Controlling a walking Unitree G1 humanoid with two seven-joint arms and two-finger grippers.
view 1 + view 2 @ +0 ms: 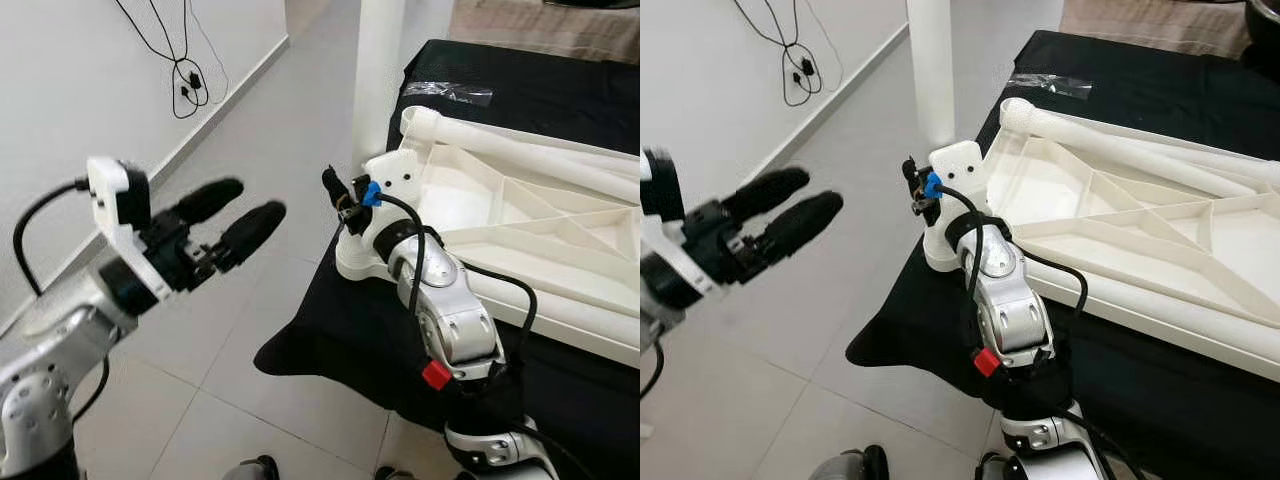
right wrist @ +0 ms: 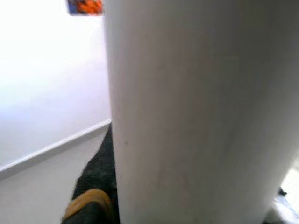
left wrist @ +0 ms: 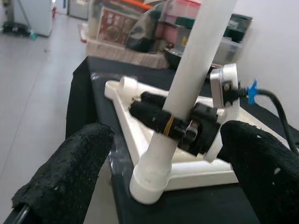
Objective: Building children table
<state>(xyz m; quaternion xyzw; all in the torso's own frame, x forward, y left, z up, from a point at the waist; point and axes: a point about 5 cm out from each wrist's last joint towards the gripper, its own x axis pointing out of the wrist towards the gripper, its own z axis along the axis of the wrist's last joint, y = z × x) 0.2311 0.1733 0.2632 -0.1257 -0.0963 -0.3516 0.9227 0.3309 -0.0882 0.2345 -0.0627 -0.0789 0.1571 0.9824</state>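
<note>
The white table top [image 1: 520, 235] is laid upside down on a black cloth [image 1: 330, 330] over the bench; its ribs are turned up. A white leg [image 1: 378, 80] is stood up straight in the corner socket [image 1: 358, 262] at the near left corner of the top; its long line runs up and down, out past the top of the picture.

The right pincer [image 1: 345, 205] is set right at that leg, low down, just above the socket; its black fingers are seen wrapped round the leg in the left wrist view, so it is judged to be pinching the leg. The left pincer [image 1: 228, 218] is held out over the floor [image 1: 250, 140], off to the left of the leg and apart from it; its two fingers are spread and nothing is held between them. The leg lies straight ahead of the left pincer, as the left wrist view shows, so the leg could be met by a reach to the right. The right arm is the nearer one by far.

In the right wrist view the leg is seen very close as a wide white post; a wall is seen behind it and a black finger of the right pincer beside it. Boxes and a shiny bowl [image 3: 149, 32] past the bench are shown in the left wrist view. Black cables [image 1: 185, 70] are seen hanging on the wall in the eye views.
</note>
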